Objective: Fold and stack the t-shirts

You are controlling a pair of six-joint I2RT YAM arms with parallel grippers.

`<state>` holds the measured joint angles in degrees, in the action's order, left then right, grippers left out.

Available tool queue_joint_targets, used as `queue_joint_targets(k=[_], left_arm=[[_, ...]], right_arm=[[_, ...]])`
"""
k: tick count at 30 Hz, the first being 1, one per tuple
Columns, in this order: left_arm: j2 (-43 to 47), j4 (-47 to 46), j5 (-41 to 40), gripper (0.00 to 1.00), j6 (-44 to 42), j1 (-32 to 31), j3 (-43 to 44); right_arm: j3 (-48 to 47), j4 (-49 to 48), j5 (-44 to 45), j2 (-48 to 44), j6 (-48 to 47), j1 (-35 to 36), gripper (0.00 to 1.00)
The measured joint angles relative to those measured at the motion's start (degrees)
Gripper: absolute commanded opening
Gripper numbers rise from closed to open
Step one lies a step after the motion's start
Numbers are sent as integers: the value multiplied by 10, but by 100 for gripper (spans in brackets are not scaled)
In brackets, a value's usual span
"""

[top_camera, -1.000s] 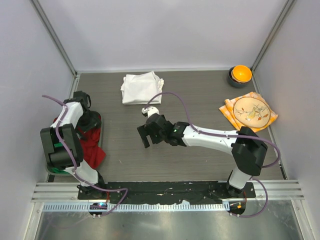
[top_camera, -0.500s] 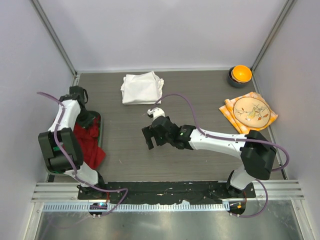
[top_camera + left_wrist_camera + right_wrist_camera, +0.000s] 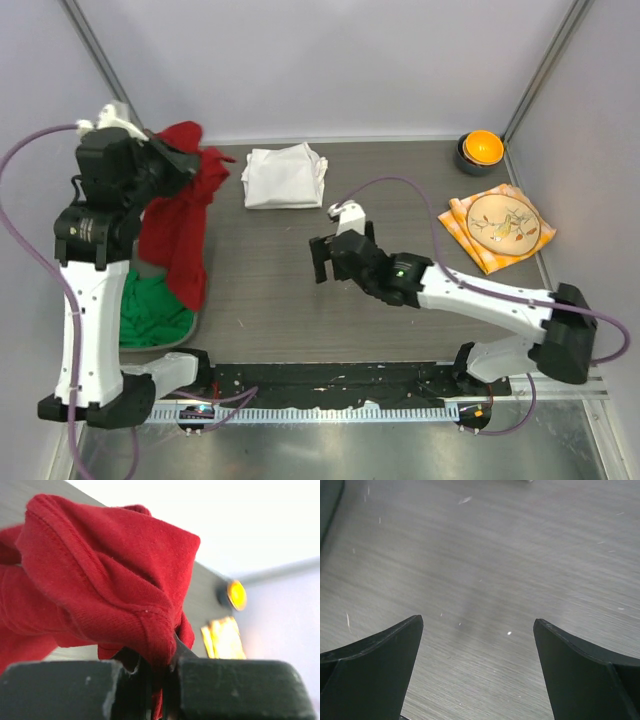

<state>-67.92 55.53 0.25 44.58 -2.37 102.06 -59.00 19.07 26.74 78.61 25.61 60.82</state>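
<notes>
The left arm stands tall at the desk's [image 3: 400, 190] left side. The left tool [image 3: 165, 160] is clamped on the red tee [image 3: 185, 225], and in the left wrist view its fingers [image 3: 230, 687] are pressed together on a bunched fold and seam of the red fabric [image 3: 110, 575]. The red tee hangs from that grip in a long crumpled drape, with its lower end over the green tee [image 3: 150, 310]. The green tee lies in a heap at the desk's left edge, near the arm's base.

The white tee [image 3: 283, 175] sits folded at the far side of the desk, just right of the hanging red one and apart from it.

The right arm reaches out low across the middle. The right tool [image 3: 325, 258] has its jaws spread wide and holds nothing, and the right wrist view shows only bare grey desk [image 3: 485, 555] between the two fingers [image 3: 380, 655].

An orange cloth [image 3: 497, 225] lies at the right side, and a bowl [image 3: 480, 150] with something orange in it sits in the far right corner.
</notes>
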Motion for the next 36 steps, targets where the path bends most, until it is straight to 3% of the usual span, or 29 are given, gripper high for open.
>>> queue_joint_targets(k=[3,7,8,9,10,12,15,17,19,26,31,36], left_arm=[[26,-41,28,0,4,-143,-37],[45,-119,17,0,14,-345,-185],[35,-133,4,5,19,-388,-224],[22,-157,-6,47,24,-426,-262],[5,-191,-15,60,32,-465,-309],[-74,-246,-28,75,53,-523,-384],[-226,-279,-36,97,81,-572,-430],[-292,-279,-43,100,89,-584,-431],[-290,-268,-61,100,94,-593,-396],[-153,-194,-189,100,79,-591,-280],[-59,-139,-236,100,58,-496,-269],[-73,-132,-223,100,24,-386,-282]], right_arm=[[0,25,73,-77,15,0,98],[-16,88,175,-167,37,0,99],[-28,112,203,-178,46,0,100],[-40,133,228,-186,52,0,100],[-50,154,252,-192,60,0,100],[-60,191,286,-199,73,0,100],[-63,238,311,-197,90,0,100],[-63,271,320,-192,103,0,100],[-63,294,324,-188,113,0,100],[-43,316,337,-176,126,-5,100],[-17,284,318,-131,120,-28,100],[6,210,244,-81,94,-85,99]])
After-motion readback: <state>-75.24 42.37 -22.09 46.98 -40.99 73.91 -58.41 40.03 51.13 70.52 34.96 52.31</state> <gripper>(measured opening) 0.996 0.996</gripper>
